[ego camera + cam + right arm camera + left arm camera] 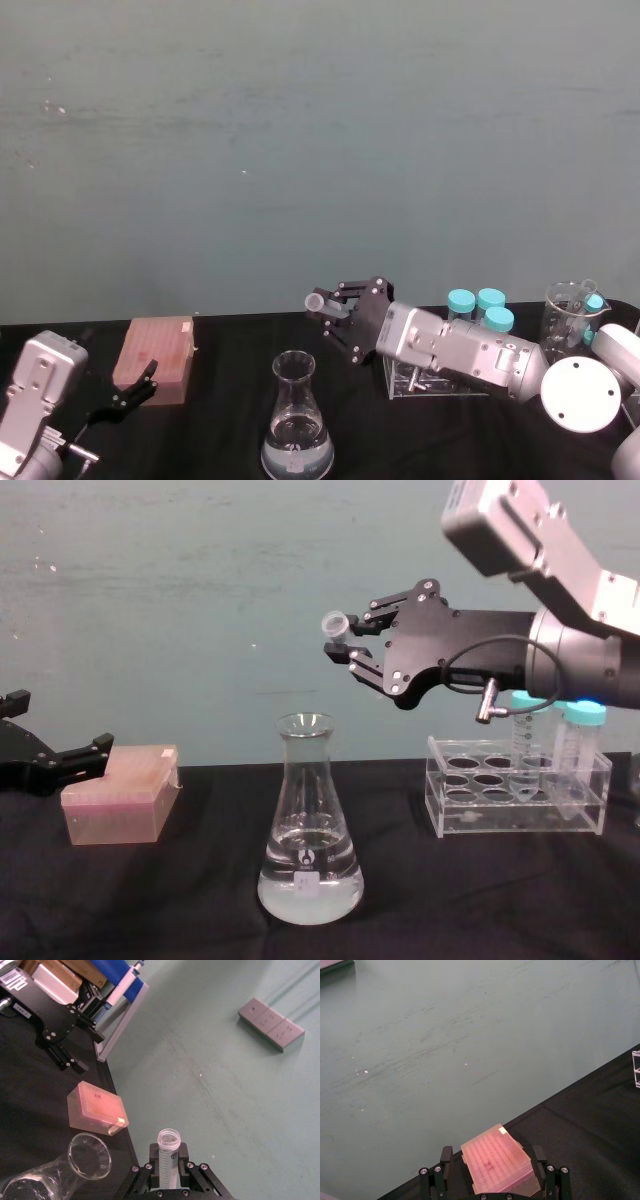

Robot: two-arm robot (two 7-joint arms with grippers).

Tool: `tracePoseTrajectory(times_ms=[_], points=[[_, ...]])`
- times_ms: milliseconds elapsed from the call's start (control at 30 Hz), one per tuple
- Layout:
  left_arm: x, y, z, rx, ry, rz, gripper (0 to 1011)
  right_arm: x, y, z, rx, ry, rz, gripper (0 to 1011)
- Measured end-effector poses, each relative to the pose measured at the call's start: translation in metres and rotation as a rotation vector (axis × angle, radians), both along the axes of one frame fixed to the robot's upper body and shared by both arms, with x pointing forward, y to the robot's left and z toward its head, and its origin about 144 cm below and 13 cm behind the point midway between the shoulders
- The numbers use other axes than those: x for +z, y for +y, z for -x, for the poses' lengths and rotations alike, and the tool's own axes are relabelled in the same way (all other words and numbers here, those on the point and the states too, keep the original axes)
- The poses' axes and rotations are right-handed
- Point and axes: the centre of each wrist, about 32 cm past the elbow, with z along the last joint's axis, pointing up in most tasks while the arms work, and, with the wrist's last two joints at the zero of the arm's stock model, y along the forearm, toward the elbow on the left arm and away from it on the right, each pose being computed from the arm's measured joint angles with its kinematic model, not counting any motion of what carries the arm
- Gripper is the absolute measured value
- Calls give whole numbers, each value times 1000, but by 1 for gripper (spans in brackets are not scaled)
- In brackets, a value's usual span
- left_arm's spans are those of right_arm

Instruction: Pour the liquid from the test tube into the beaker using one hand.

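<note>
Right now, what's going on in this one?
The right tool grips the small test tube, raised above the beaker and slightly to the right of its mouth. No stream is visible, and clear liquid already sits in the beaker's base. The left tool rests open by the pink box.

test tube (333, 626) body visible in right pincer (346, 638), beaker (297, 400) base fully in view

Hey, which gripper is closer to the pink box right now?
Left. The left gripper sits close beside the pink box; the right gripper is raised beyond the flask, holding the test tube.
</note>
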Motion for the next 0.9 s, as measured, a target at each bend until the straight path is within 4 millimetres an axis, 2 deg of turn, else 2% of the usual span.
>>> tracePoseTrajectory(times_ms=[900], points=[[0,0,0,0,0,0,1000,-19,9,7,17,-286,153,211]])
